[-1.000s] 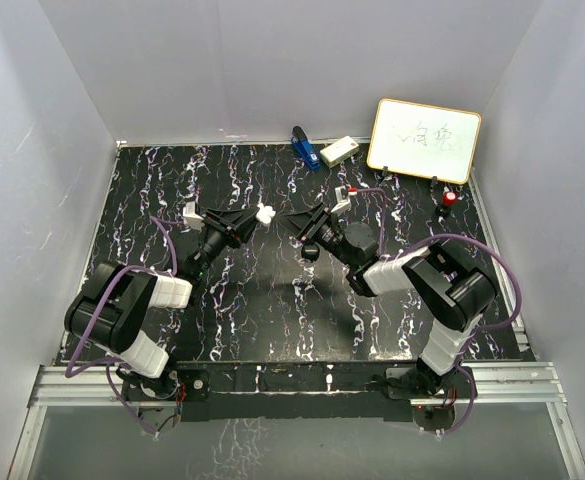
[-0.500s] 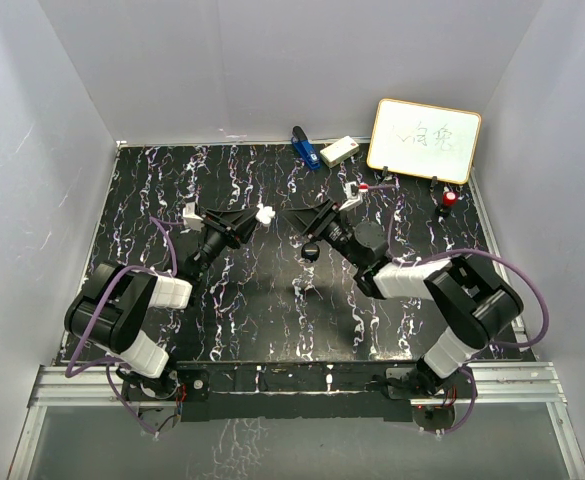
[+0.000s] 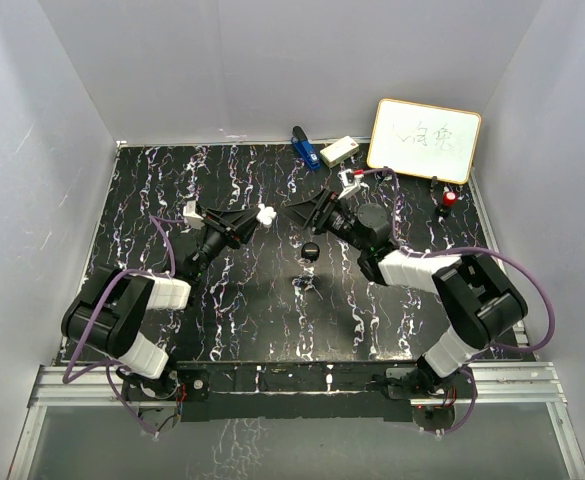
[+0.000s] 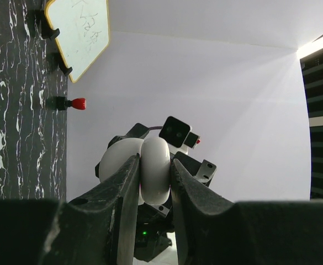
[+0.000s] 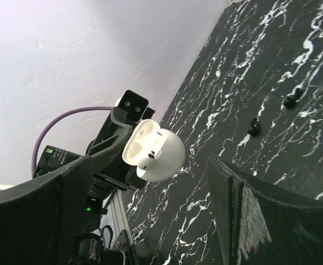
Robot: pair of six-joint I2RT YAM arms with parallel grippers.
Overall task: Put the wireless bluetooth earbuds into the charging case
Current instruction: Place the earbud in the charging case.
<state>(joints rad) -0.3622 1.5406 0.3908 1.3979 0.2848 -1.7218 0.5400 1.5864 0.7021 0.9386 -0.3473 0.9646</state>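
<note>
1. Right gripper (image 5: 150, 164): jaws spread wide, nothing between them. In the overhead frame it sits just right of centre, tips aimed at the case, near it but not touching.
2. Left gripper (image 3: 253, 218): clenched on the charging case (image 5: 153, 150), with its fingers (image 4: 129, 182) pinching the rounded sides. The case is held in the air at centre of the overhead frame, off the mat (image 3: 172, 200).
3. Case lid is flipped open, and the mouth faces the right wrist camera.
4. Earbuds: can't pick them out cleanly. The pale shapes inside the open shell may be buds already seated, but they're too small to confirm. I see no white piece lying loose on the mat in any view.
5. Two small dark bits (image 5: 253, 127) lie on the mat at the right of the right wrist frame. Can't tell what they are.
6. Judgement: this is the insertion stage. The case is presented open and the right hand is empty.
7. Next move: check the wells.
   - If one is vacant, the right arm has to find that bud, pinch it lightly and line it up with the well. The left arm keeps the case steady.
   - If both are seated, press the lid shut.
   - The main risk is a tiny piece slipping out of the jaws.
</note>
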